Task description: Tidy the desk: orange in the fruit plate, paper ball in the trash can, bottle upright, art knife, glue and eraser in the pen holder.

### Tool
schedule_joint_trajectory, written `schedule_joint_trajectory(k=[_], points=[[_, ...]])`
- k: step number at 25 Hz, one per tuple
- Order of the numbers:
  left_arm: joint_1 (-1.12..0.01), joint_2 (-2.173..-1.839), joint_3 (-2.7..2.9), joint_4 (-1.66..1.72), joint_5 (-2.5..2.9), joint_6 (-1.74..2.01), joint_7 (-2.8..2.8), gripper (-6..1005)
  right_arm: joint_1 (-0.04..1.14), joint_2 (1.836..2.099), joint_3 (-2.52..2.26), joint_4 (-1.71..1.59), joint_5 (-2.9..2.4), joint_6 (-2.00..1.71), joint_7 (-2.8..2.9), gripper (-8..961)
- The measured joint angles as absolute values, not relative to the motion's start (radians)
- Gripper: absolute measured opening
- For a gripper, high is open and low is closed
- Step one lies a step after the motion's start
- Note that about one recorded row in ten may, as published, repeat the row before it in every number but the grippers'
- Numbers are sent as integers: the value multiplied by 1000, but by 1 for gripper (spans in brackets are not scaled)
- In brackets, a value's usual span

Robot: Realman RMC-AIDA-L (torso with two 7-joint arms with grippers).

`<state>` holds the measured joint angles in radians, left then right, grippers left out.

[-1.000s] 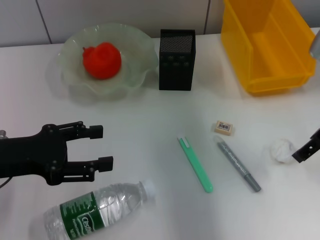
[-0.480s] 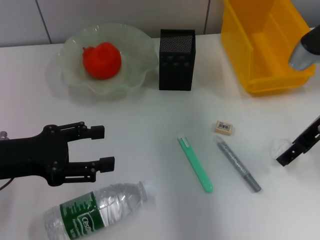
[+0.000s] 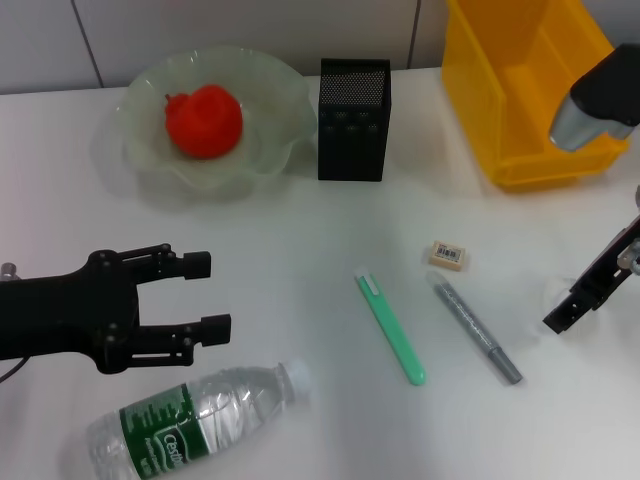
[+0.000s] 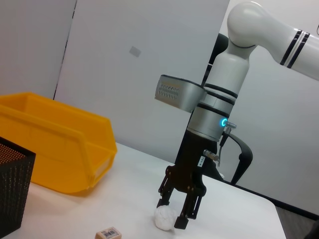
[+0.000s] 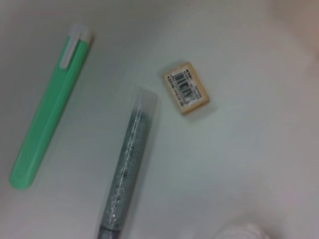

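Observation:
The orange (image 3: pixel 203 120) lies in the fruit plate (image 3: pixel 140 165) at the back left. The pen holder (image 3: pixel 353 120) stands beside it, and the yellow trash can (image 3: pixel 530 90) is at the back right. The bottle (image 3: pixel 190 420) lies on its side at the front left. My left gripper (image 3: pixel 205 292) is open and empty just above the bottle. The eraser (image 3: pixel 447 254), the green art knife (image 3: pixel 390 328) and the grey glue pen (image 3: pixel 476 330) lie mid-table. My right gripper (image 4: pixel 170 214) is open, its fingers straddling the paper ball (image 4: pixel 163 219) on the table.
The right wrist view shows the eraser (image 5: pixel 187 88), the art knife (image 5: pixel 50 134) and the glue pen (image 5: pixel 124 174) close together, with the paper ball (image 5: pixel 239 233) at the picture's edge. The table's right edge is close to the right gripper (image 3: pixel 562 308).
My right gripper has moved left and down from beside the paper ball to straddle it, covering it in the head view. The left arm has barely moved.

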<state>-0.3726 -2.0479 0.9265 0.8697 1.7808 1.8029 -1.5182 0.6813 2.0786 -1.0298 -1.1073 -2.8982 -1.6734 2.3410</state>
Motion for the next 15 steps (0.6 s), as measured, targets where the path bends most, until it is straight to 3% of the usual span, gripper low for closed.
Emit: schedule_joint_trajectory(k=[6,9,15], points=[[-372,-2048,926,870,1781,1805,-1518,791,684,2079,-1066,-1096,-2903,-1667,2355,703],[-371,-2047,926,870,1781,1805,-1519,789,685,2079,-1063,-1099,-2902,-1667,2355,472],[-371,-2047,926,870,1781,1805,-1518,785,684,2077,-1054,-1143,-2899,-1684,2355,420]])
